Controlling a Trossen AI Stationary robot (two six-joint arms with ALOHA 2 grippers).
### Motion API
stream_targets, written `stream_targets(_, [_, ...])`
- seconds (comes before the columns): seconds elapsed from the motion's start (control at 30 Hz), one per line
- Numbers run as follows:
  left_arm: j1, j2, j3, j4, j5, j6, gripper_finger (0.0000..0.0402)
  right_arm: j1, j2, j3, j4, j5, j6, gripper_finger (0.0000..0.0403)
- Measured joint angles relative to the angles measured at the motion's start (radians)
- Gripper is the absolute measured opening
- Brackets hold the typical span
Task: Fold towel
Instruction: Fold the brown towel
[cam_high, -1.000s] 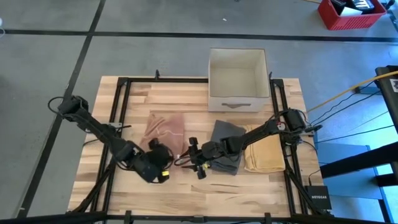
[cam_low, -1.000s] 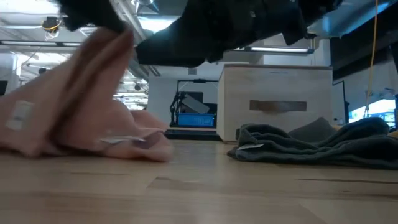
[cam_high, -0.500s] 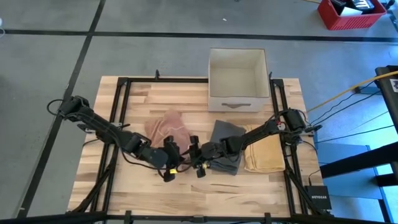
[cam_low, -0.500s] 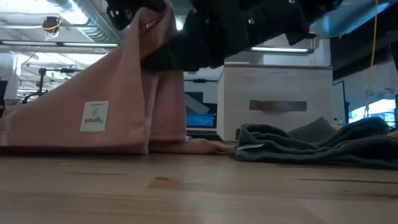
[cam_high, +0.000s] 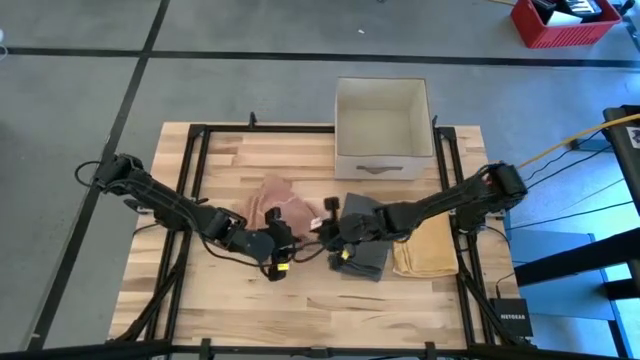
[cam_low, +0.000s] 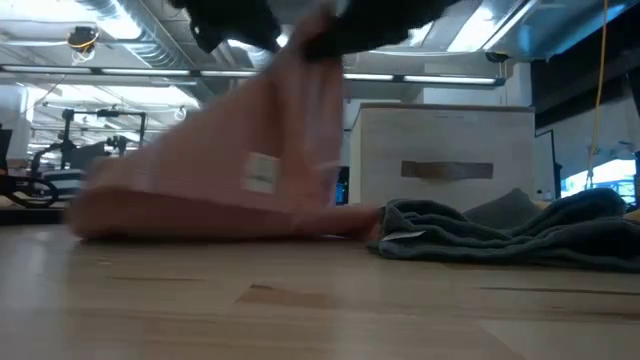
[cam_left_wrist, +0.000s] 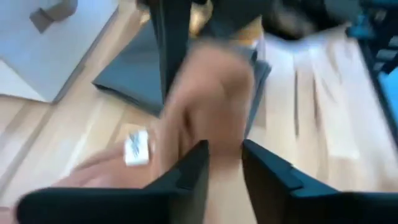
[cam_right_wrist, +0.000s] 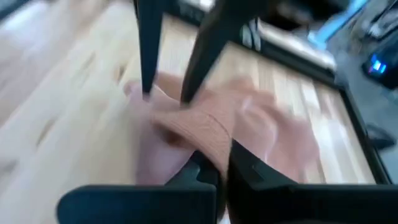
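The pink towel (cam_high: 280, 200) lies at the table's middle with one part pulled up into a peak (cam_low: 305, 60); its lower edge rests on the wood. My right gripper (cam_right_wrist: 222, 155), reaching in from the right, is shut on that raised cloth. My left gripper (cam_left_wrist: 224, 149) comes from the left and meets it at the same spot (cam_high: 300, 235). Its fingers stand apart, with pink cloth showing between them. A white label (cam_low: 262, 172) is on the towel's near face. My right gripper pinches a raised fold of the pink towel (cam_right_wrist: 214, 134) between its two fingers, slanting down from the table's right. The fold is lifted clear and the rest slopes down to the table. My left gripper's open fingers (cam_right_wrist: 146, 87) flank the same ridge; whether they touch it, I cannot tell.
A crumpled dark grey towel (cam_high: 365, 240) lies just right of the grippers, and a yellow towel (cam_high: 428, 245) beyond it. A white open box (cam_high: 383, 125) stands at the far edge. Bare wood stretches along the near edge (cam_high: 300, 310).
My left gripper has carried the towel's lifted part toward the table's right, so the tent's peak has shifted right while the lower edge stayed down. My right gripper has shut on the raised cloth, risen and moved toward the far edge.
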Motion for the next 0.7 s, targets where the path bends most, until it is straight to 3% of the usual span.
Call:
stream_targets(0.13, [0.005, -0.005, 0.0, -0.12, 0.001, 0.011, 0.0127, 0.001, -0.08, 0.0, -0.217, 0.021, 0.094, 0.0012])
stream_targets(0.27, [-0.005, -0.005, -0.007, -0.316, -0.004, -0.104, 0.0138, 0.002, -0.116, -0.029, -0.341, 0.02, 0.23, 0.0005])
stream_targets(0.5, [-0.026, 0.0, -0.133, -0.46, -0.001, -0.226, 0.0128, 0.002, -0.113, -0.224, -0.195, 0.014, 0.403, 0.0005])
stream_targets(0.7, [-0.032, 0.001, -0.157, -0.743, 0.006, -0.386, 0.0123, 0.002, -0.113, -0.341, -0.066, 0.015, 0.497, 0.0007])
